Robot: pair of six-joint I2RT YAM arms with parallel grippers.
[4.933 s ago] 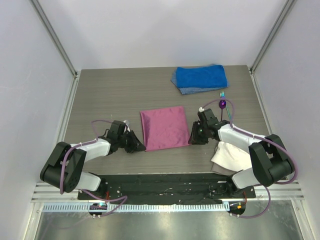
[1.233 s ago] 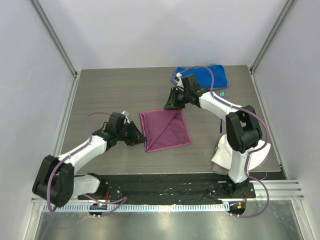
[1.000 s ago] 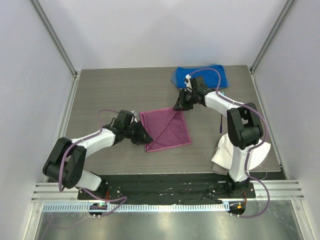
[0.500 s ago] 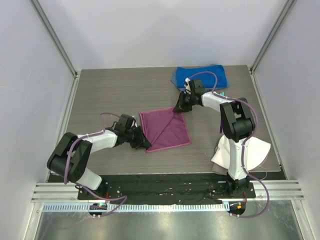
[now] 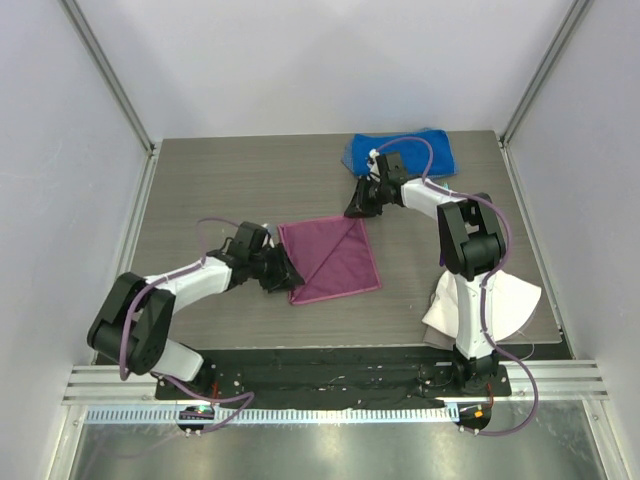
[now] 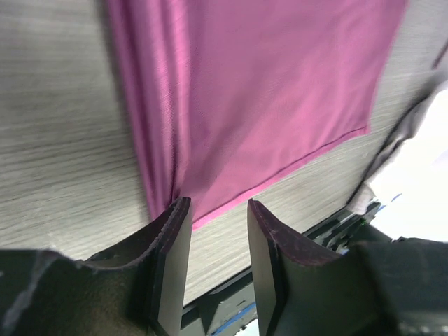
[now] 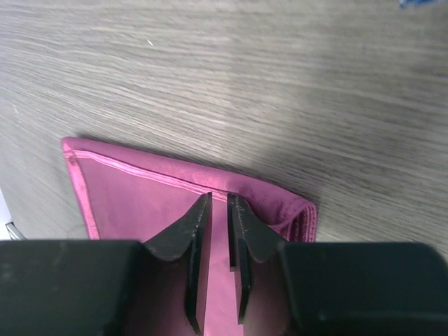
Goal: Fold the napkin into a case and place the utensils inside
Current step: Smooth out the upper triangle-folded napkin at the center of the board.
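Observation:
The magenta napkin [image 5: 330,260] lies flat mid-table with a diagonal fold line across it. My left gripper [image 5: 288,282] is at its near-left corner, open. In the left wrist view the left gripper [image 6: 218,204] shows bare table between its fingers, and the napkin [image 6: 266,105] edge just reaches one tip. My right gripper [image 5: 357,208] sits at the far-right corner. In the right wrist view the right gripper [image 7: 220,197] is shut down to a slit on the napkin [image 7: 140,196] at its hem. The utensils are mostly hidden behind the right arm; a teal bit of the fork [image 5: 445,187] shows.
A folded blue towel [image 5: 400,155] lies at the back, just behind the right gripper. A white cloth [image 5: 480,305] is bunched beside the right arm's base. Metal rails edge the table [image 5: 220,190] left and right.
My left gripper has opened and let go of the napkin's near-left corner. The right gripper has stayed at the far-right corner, where it had swung from the near-right corner seconds ago.

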